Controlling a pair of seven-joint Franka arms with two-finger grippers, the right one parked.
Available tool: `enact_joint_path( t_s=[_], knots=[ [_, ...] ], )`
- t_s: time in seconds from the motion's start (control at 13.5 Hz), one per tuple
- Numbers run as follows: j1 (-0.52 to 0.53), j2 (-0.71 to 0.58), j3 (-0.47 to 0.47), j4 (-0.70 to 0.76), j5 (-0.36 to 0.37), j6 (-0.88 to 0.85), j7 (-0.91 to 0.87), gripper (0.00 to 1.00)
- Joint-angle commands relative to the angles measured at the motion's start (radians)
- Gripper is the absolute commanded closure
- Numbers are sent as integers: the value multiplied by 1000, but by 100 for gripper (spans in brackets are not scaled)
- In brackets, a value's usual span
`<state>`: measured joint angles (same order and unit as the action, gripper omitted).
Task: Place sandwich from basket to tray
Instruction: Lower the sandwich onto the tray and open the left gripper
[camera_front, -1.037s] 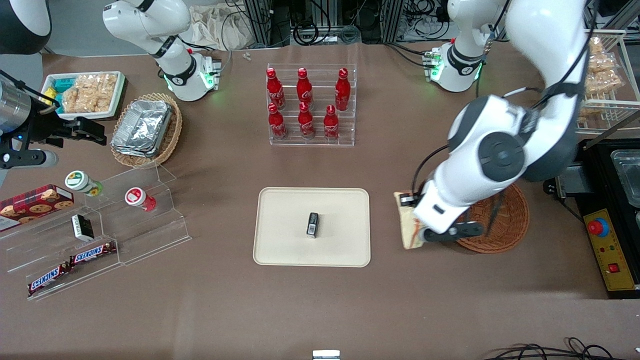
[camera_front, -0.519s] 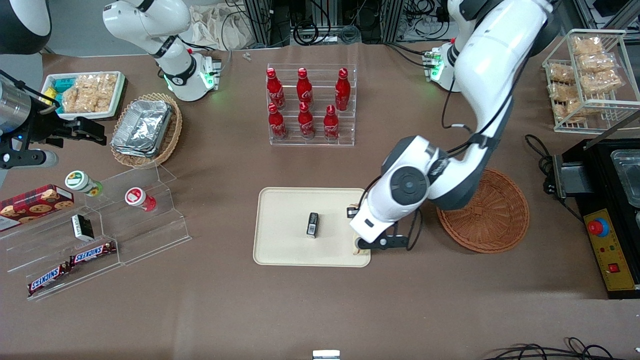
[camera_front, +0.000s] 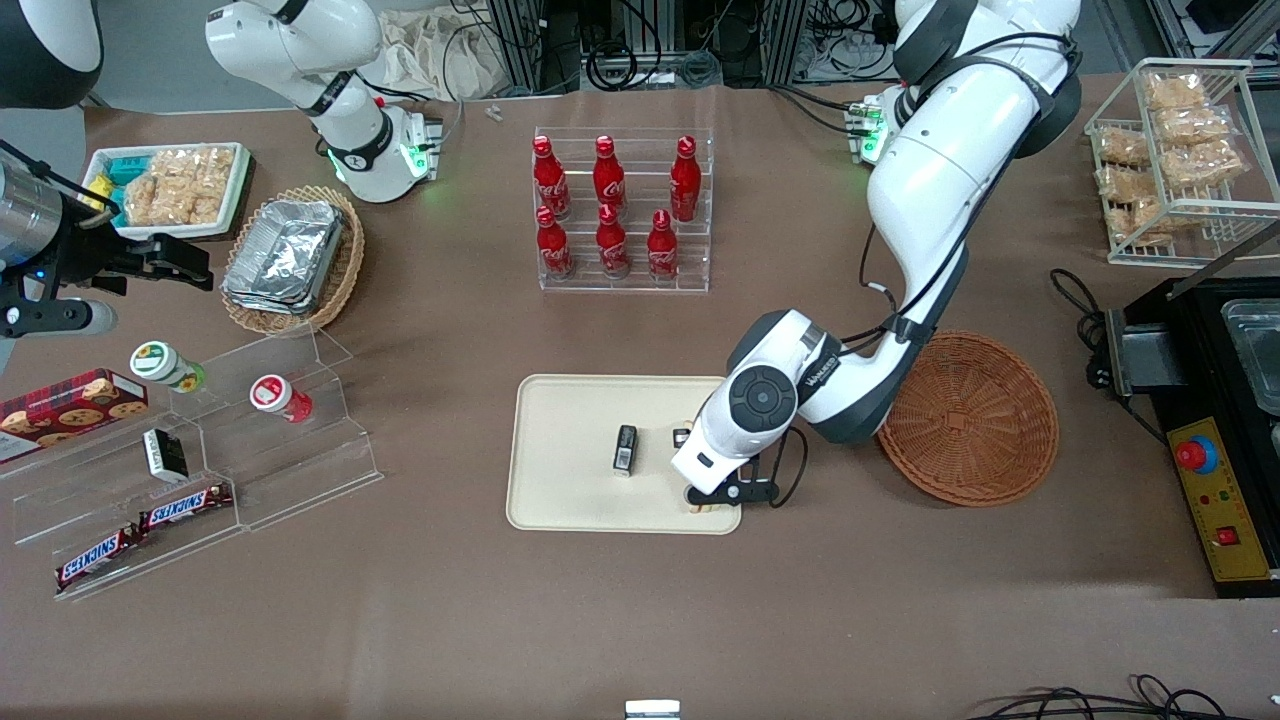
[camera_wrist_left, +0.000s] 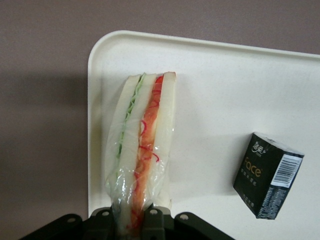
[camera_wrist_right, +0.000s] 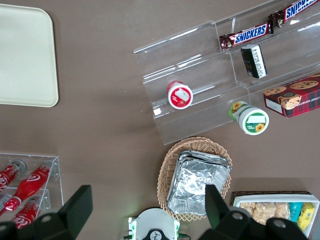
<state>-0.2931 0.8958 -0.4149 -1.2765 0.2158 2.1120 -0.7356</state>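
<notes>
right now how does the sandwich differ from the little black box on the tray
The sandwich is a pale, clear-wrapped wedge with red and green filling; the black box is dark printed card. The end effector is shut on the sandwich; the box lies free. Both are over the tray.

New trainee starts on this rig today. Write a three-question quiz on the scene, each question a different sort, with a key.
1. True or false: the left arm's gripper is shut on the clear-wrapped triangular sandwich.
2. Multiple choice: the sandwich is now over
A. the round reddish-brown wicker basket
B. the cream-beige rectangular tray
C. the bare tablecloth
3. Fill in: the small black box lies on the ____.

Key:
1. True: the fingers clamp the sandwich's narrow end.
2. B: it is over the tray's corner nearest the front camera, at the basket's end.
3. tray, beside the sandwich and apart from it.
</notes>
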Motion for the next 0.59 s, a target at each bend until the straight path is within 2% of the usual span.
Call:
enact_joint_path(
  t_s=[0.0, 0.52],
  knots=[
    [-15, 20, 4, 42, 20, 20, -28, 0],
    [-15, 17, 2, 43, 11, 20, -71, 0]
  ],
)
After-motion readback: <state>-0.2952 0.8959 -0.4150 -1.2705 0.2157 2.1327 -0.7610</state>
